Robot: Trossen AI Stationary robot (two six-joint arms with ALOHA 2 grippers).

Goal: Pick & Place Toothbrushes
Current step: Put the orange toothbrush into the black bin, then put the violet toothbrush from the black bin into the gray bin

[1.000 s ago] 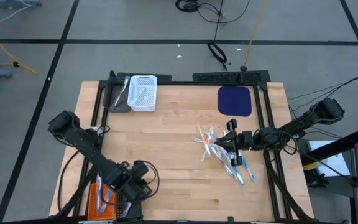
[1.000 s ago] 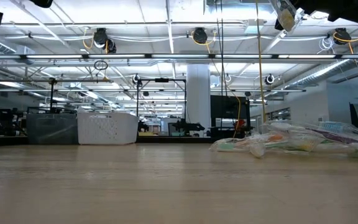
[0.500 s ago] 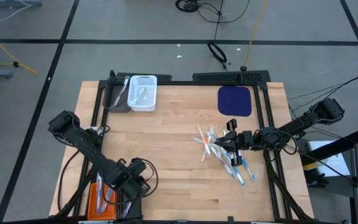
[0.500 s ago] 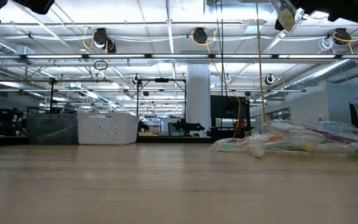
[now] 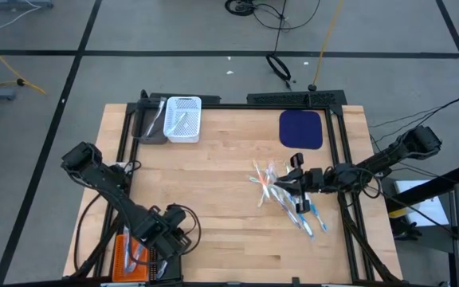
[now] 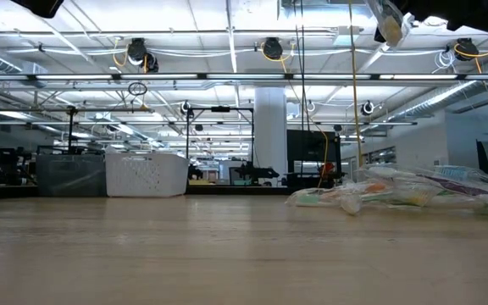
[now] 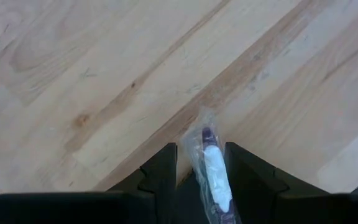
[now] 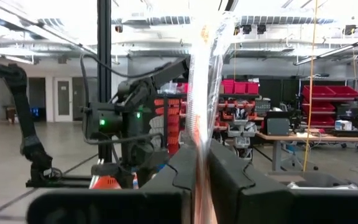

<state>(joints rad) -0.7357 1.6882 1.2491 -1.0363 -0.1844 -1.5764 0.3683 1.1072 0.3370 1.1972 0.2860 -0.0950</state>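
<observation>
Toothbrushes (image 5: 281, 195) lie in a loose pile on the right side of your wooden counter (image 5: 229, 231), most of them in clear wrappers with blue, pink and white bits showing. Your right gripper (image 5: 293, 185) is up above that pile, and it is pinched tight on one wrapped toothbrush (image 8: 202, 93), which stands up between its two dark fingers (image 8: 173, 177) in the right wrist view. Your left gripper (image 5: 159, 239) is at the near left part of the counter, close to an orange basket (image 5: 130, 257) at the near edge. Its fingers are part open around another wrapped toothbrush (image 7: 211, 171), with the white brush and a bit of purple showing inside the clear wrap, and bare wood is under it. At the far left of the counter you can see a white basket (image 5: 183, 119) with a grey basket (image 5: 151, 123) just beside it on its left. Some sticks lie in these two baskets, but you cannot tell much about them. A dark blue mat (image 5: 301, 129) lies at the far right of the counter, well apart from the pile. In the low view the pile (image 6: 396, 191) sits on the right and the two baskets sit far off on the left.
</observation>
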